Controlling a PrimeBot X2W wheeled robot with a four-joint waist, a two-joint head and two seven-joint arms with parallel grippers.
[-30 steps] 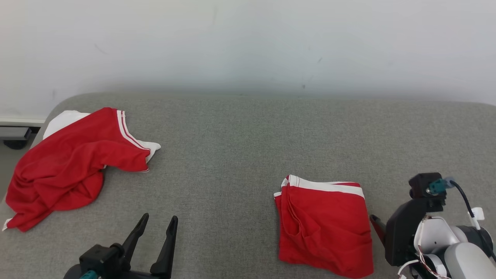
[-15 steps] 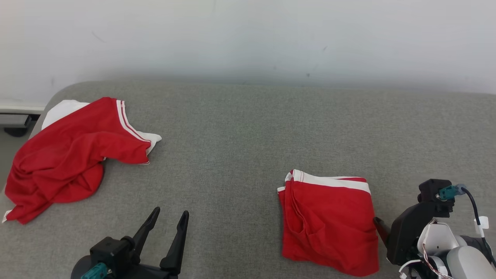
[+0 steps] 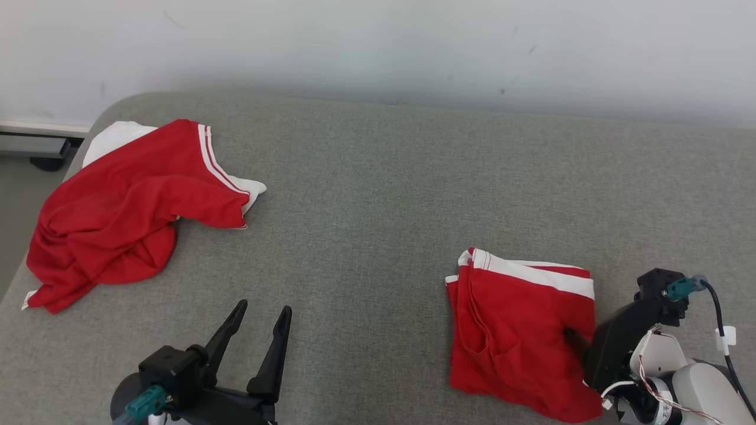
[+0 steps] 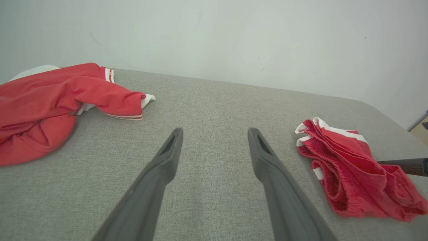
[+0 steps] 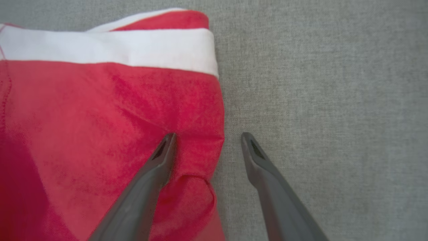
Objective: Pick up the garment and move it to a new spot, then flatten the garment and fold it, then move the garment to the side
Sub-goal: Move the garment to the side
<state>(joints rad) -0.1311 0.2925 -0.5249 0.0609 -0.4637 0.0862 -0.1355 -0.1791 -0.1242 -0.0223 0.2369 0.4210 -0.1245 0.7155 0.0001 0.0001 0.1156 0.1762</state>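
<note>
Grey fabric surface (image 3: 378, 195), folded red white-banded garment (image 3: 520, 330), right gripper (image 5: 207, 140) spread astride its edge, left gripper (image 3: 264, 307) spread.

Grey fabric surface (image 3: 366, 195) — plain white wall (image 3: 378, 41) behind, evenly lit.

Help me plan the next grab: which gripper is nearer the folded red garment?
Right. The right gripper straddles the folded red garment's right edge, one finger over cloth, one over the grey cushion. The left gripper sits open, apart, well to the garment's left.
</note>
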